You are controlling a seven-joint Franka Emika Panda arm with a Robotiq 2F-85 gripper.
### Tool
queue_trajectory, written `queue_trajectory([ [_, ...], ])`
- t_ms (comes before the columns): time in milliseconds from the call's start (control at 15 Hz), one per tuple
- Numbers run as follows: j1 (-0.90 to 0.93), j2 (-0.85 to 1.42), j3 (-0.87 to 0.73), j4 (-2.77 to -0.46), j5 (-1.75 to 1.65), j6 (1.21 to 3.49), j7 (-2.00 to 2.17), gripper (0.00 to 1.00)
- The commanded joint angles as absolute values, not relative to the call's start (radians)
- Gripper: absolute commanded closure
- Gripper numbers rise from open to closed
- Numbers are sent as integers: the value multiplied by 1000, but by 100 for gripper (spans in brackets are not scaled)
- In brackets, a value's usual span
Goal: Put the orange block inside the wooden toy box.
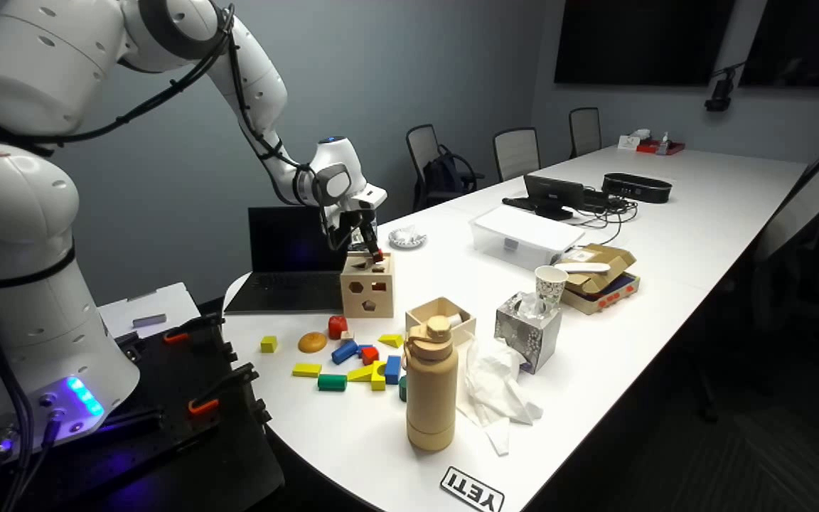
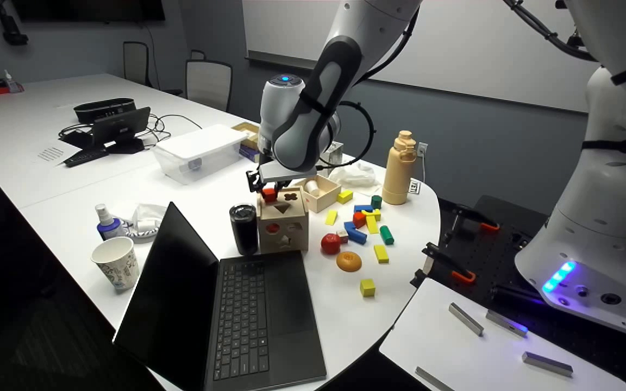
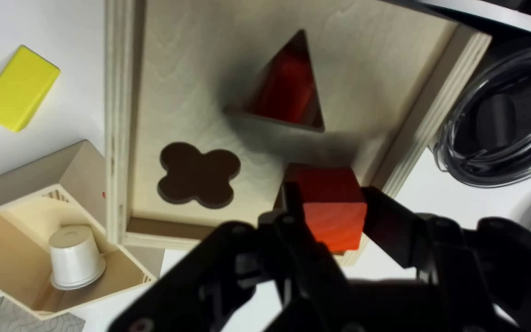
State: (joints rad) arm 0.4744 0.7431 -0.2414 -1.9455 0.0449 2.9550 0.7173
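The pale wooden toy box point(image 1: 349, 306) stands on the table beside the laptop, also in an exterior view point(image 2: 286, 244) and the wrist view point(image 3: 265, 18). Its recessed top has a triangular hole, a clover hole and another hole partly hidden under the block. My gripper point(image 3: 333, 205) is shut on the orange block point(image 3: 334, 221), a finger on each side. It holds the block at the top's corner, over that partly hidden hole. The block also shows in both exterior views point(image 1: 379, 256) point(image 2: 268, 195). I cannot tell whether it touches the box. Something red shows inside through the triangular hole.
A black tumbler point(image 2: 243, 231) stands right beside the box, near the open laptop point(image 2: 269, 326). An open wooden tray point(image 1: 466, 328) holding a white cup is close on another side. Several loose blocks point(image 1: 344, 351), a tan bottle point(image 1: 431, 398) and a tissue box point(image 1: 534, 338) share the table.
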Motion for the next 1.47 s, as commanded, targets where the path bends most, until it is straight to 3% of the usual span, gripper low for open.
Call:
queue_trajectory([
  [0, 475, 750, -240, -1921, 70, 2910, 738, 88],
  [1000, 494, 767, -264, -1906, 56, 2880, 854, 88],
  [1067, 494, 764, -262, -1909, 57, 2882, 857, 56],
  [1133, 493, 761, -260, -1911, 54, 2882, 853, 36],
  [1400, 519, 738, -280, -1937, 45, 2885, 866, 8],
])
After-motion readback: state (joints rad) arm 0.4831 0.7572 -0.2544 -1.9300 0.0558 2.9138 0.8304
